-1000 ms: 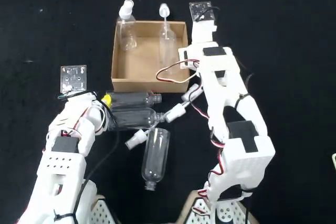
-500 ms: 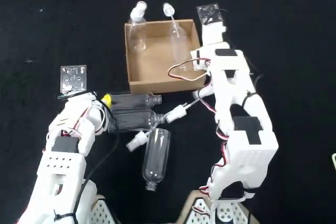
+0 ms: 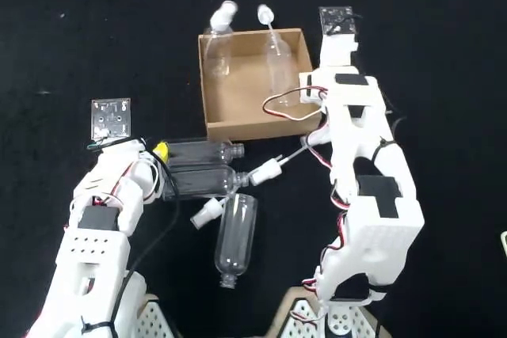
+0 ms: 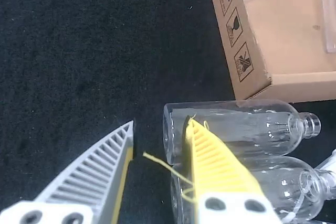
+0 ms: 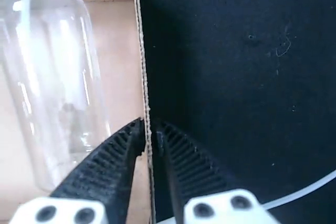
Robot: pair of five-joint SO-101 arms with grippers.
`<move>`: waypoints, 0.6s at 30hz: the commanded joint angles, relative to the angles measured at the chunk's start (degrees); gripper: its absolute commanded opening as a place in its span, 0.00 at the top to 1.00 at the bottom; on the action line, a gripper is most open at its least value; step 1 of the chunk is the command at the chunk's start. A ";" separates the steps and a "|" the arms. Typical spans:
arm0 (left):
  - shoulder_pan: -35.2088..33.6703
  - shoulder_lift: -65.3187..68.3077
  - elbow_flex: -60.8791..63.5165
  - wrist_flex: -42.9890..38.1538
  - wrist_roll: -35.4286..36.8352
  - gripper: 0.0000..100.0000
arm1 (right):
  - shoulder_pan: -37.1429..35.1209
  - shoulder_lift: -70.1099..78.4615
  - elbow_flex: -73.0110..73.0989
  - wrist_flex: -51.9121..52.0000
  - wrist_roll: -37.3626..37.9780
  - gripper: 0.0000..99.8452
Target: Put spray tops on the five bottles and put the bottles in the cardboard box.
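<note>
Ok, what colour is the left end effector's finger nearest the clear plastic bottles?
Yellow finger, clearest in the left wrist view.

- My left arm (image 3: 99, 219) lies low at the near left of the table, its wrist turned toward the right.
- My left gripper (image 4: 160, 125) is open: the grey finger (image 4: 100, 166) and the yellow finger (image 4: 212, 169) stand spread with a wide gap between their tips.
- My right arm (image 3: 360, 156) reaches from its near base almost straight to the far side, right of centre.
- My right gripper (image 5: 149, 127) is pinched, its two black fingers (image 5: 107, 163) clamped on the right wall of the cardboard box (image 5: 123, 40).
</note>
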State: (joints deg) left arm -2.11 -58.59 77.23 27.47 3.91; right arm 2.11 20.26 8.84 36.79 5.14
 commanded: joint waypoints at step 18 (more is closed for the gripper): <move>0.57 -1.05 -0.84 -1.32 0.09 0.84 | -3.60 -1.19 -28.26 23.91 -2.81 0.70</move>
State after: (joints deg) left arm -2.11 -58.59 77.23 27.47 3.91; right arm -0.26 20.35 -12.00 55.87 4.53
